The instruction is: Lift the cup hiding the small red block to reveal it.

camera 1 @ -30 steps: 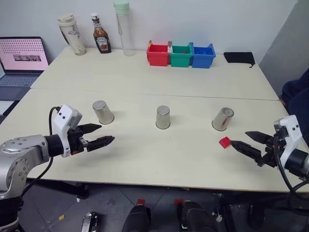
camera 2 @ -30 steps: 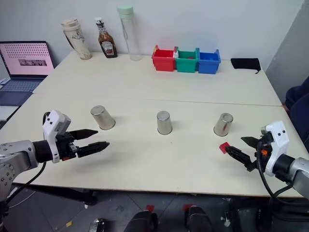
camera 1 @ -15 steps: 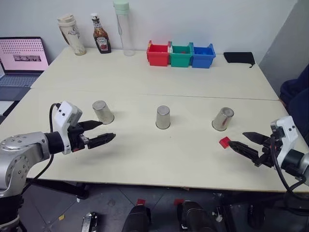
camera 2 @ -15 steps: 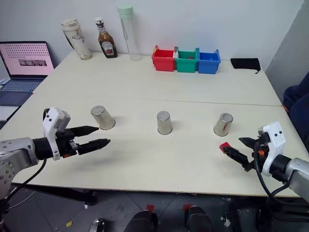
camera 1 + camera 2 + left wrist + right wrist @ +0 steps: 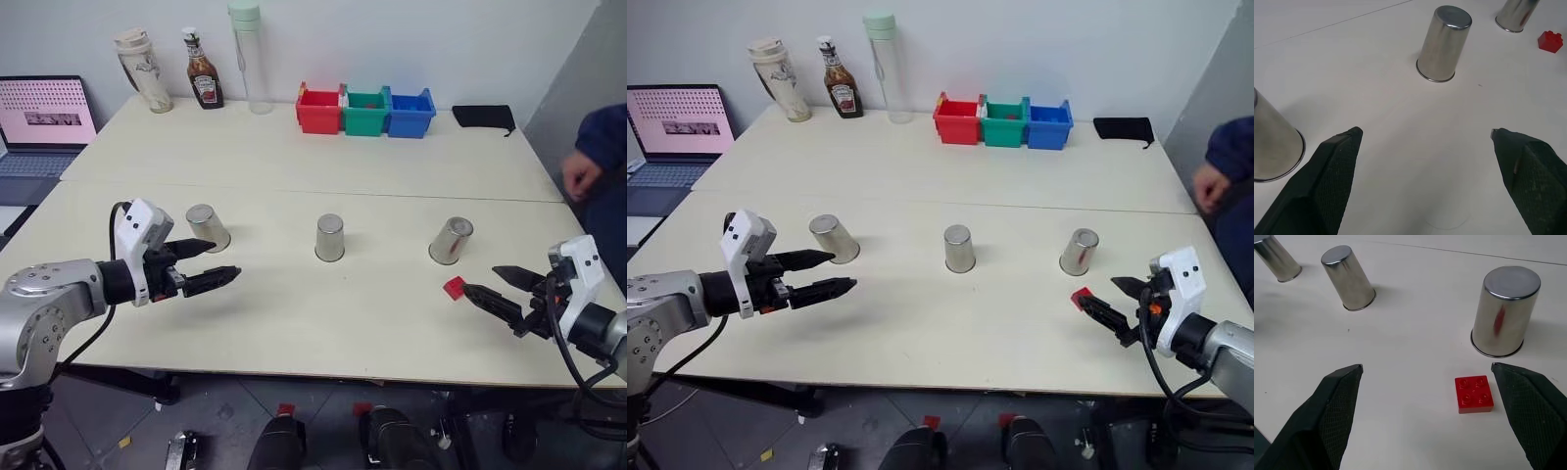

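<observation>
Lying exposed on the pale desk (image 5: 294, 166): small red studded block (image 5: 1474, 394), just beside the right-hand shiny silver metal cup (image 5: 1504, 311), set back down mouth-down. Both end effectors, left (image 5: 217, 260) and right (image 5: 492, 290), spread apart, empty, hovering clear, presumably standing off after the reveal.

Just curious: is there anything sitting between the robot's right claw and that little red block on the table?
No. In the right wrist view, only bare table separates the open right end effector from the small red block, which lies uncovered beside a cup.
</observation>
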Motion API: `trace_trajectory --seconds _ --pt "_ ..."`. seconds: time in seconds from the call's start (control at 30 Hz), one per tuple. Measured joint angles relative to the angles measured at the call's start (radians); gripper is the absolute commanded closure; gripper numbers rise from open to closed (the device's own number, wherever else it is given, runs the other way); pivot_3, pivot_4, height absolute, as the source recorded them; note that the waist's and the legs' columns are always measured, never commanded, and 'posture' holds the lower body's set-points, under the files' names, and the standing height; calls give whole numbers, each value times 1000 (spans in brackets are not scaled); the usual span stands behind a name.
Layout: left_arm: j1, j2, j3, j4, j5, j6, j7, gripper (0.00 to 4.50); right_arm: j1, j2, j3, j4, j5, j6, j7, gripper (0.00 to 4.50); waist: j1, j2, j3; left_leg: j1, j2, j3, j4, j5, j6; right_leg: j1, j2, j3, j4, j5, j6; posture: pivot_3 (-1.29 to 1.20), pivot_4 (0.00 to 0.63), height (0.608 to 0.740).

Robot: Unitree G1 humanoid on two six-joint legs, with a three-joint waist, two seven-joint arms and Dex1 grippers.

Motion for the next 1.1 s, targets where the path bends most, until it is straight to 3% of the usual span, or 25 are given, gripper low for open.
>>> trace_trajectory --seconds 1.1 --pt "-32 -1 -26 -3 -7 6 -2 0 -33 -9 1 21 42 -7 -41 28 0 0 0 0 0 0 0 0 0 0 0 0 1 0 0 0 150 740"
